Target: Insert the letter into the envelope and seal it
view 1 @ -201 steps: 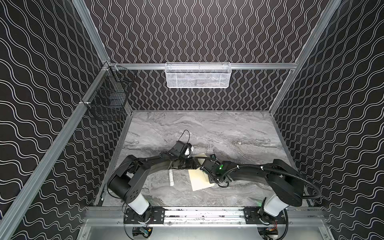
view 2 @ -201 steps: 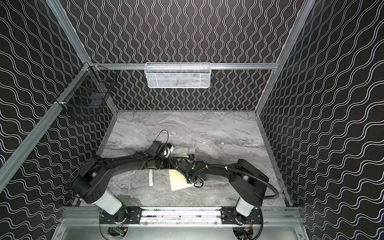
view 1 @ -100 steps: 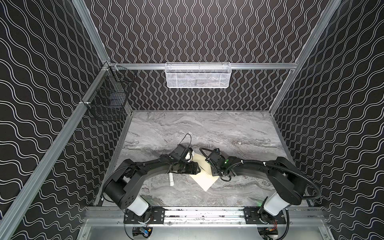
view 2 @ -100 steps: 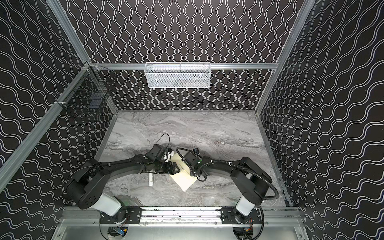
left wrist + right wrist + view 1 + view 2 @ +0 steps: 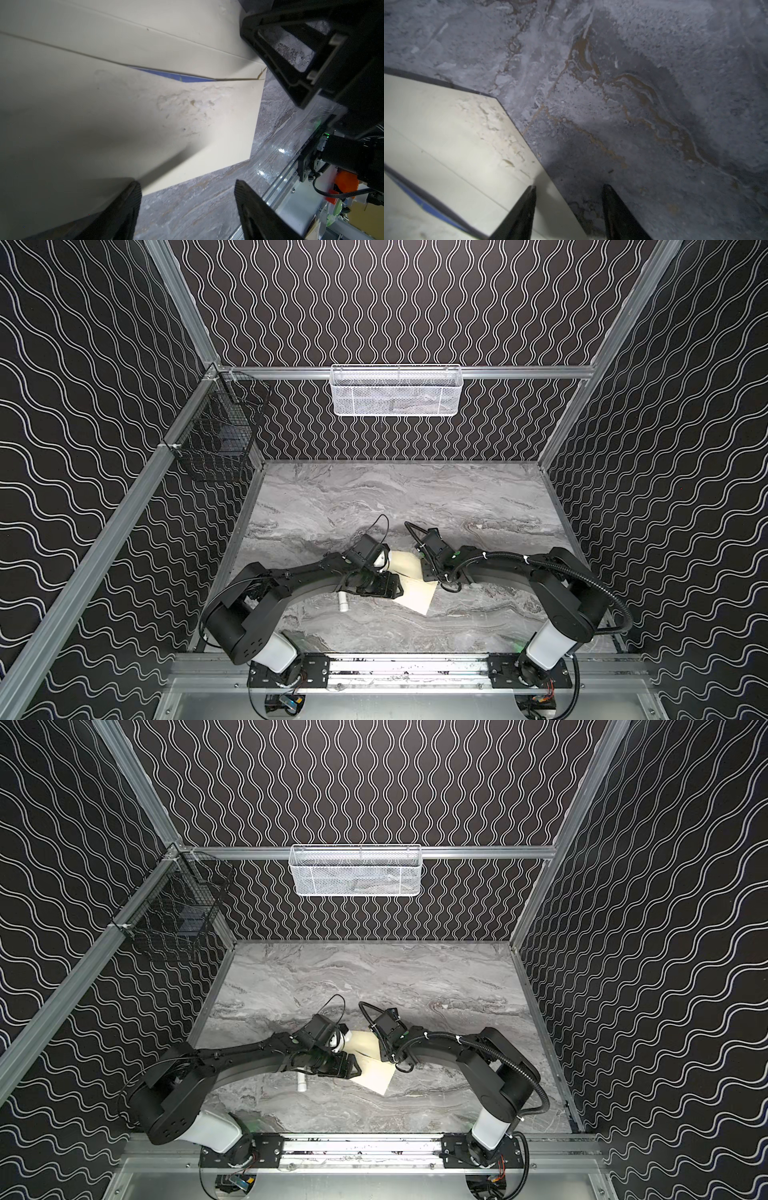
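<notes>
envelope (image 5: 417, 593) lies flat on the marble table (image 5: 374, 497) near the front, between both grippers, in both top views. a white tube (image 5: 344, 600) lies by the left gripper (image 5: 400, 592).

left wrist view: fingers (image 5: 124, 207) spread, gripping nothing, one over the envelope (image 5: 124, 114). a blue sliver of letter (image 5: 176, 76) shows under the flap (image 5: 145, 37).

right wrist view: right gripper (image 5: 569, 189) also spread and empty, one finger over the flap.
</notes>
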Motion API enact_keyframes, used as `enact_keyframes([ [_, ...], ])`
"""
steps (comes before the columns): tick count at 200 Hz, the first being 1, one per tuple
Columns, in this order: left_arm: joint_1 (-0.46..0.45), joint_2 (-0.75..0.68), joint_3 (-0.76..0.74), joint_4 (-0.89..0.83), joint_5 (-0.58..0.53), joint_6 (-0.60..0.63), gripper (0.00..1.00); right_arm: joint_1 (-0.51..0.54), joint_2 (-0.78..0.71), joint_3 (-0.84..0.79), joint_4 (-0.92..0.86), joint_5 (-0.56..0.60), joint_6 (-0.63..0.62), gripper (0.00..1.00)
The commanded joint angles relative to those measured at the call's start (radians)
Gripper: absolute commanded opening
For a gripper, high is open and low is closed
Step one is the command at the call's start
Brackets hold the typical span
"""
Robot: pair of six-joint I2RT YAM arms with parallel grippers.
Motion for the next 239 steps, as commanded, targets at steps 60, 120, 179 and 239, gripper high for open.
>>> enact_keyframes([
  [60, -0.021, 0.012, 0.039, -0.028, 0.004, -0.01, 0.76, -0.028, 0.046, 0.043, 0.045, -0.063, -0.049, 0.53],
  [120, -0.024, -0.048, 0.051, -0.051, -0.036, -0.005, 0.76, -0.034, -0.007, 0.047, 0.041, -0.069, -0.062, 0.53],
  [179, 0.03, -0.086, 0.081, -0.105, -0.1, 0.04, 0.77, -0.036, -0.159, -0.008, 0.019, -0.065, -0.061, 0.54],
  [239, 0.126, -0.068, 0.084, -0.098, -0.088, 0.07, 0.77, -0.024, -0.337, -0.136, -0.011, -0.087, -0.049, 0.54],
])
